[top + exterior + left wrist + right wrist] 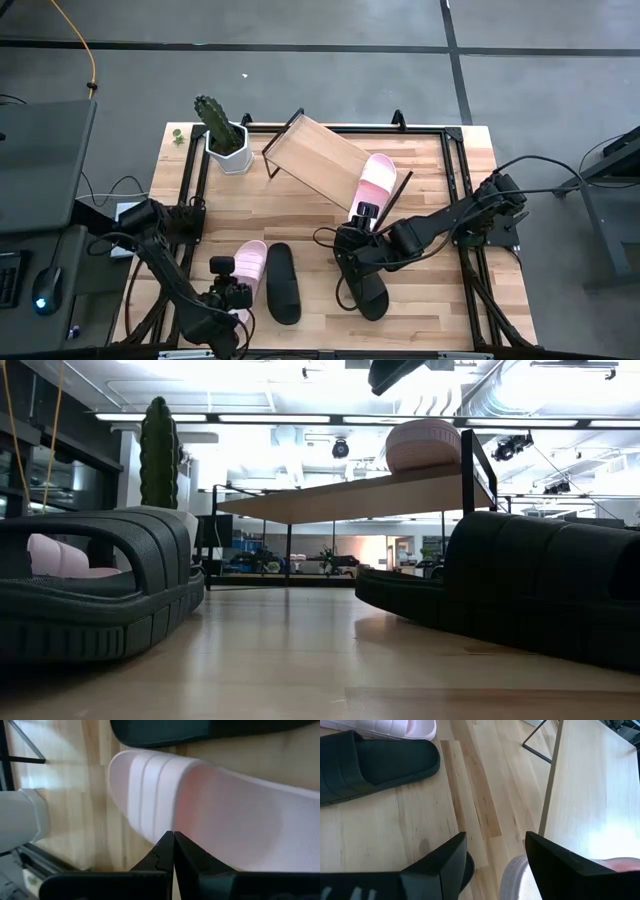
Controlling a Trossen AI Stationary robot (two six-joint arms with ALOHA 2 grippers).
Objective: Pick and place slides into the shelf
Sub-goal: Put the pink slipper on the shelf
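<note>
while the left gripper (232, 296) sits shut over a pink slide (247, 262), the right gripper (364, 222) hovers wide at the shelf's (315, 160) 5 o'clock corner.

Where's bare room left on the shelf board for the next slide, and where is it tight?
The shelf is bare from its end near the cactus pot across to the pink slide at its other end. It is tight at that end: the right gripper, open, hovers by the pink slide, with a black slide close below.
</note>
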